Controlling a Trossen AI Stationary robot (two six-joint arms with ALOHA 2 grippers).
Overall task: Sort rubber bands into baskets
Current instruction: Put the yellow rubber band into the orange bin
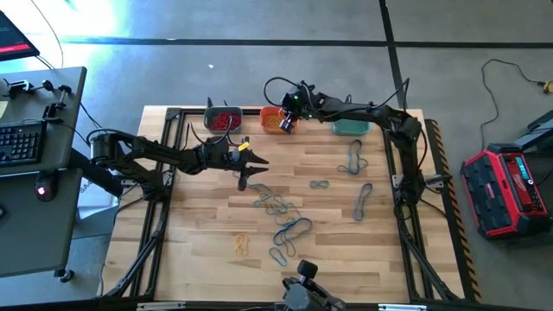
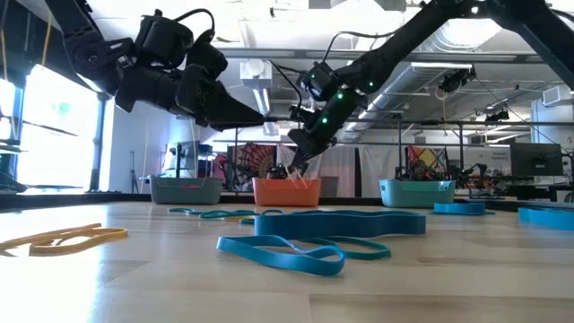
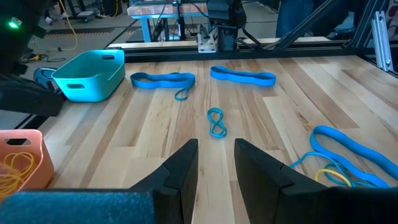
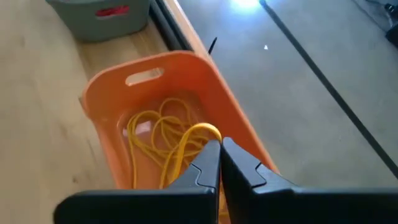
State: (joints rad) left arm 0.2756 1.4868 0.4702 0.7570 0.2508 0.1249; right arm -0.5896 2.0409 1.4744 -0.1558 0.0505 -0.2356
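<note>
Rubber bands are split between worktop [image 1: 207, 259] and baskets. Blue bands [image 1: 292, 228] are seen scattered over the worktop middle and right side; one yellow band [image 1: 241, 244] lies near the front, left of the blue cluster. Three baskets are lined up along the far edge: grey-blue basket [image 1: 223, 119] with red bands inside, orange basket [image 1: 275, 120] with yellow bands [image 4: 163, 138] inside, teal basket [image 1: 351, 128] on the right.

Right hand [image 4: 220, 163] is held over the orange basket, fingers clenched together on a yellow band [image 4: 200, 134] that is pinched at the tips and hangs into the basket. In the low view it is seen angled down just above the orange basket rim.

Left hand [image 3: 216, 163] is held above the worktop, left of centre, in front of the grey-blue and orange baskets. Fingers are parted with a narrow gap; nothing is seen between them. A small twisted blue band [image 3: 216, 122] lies on the worktop ahead of it, apart from the fingers.
</note>
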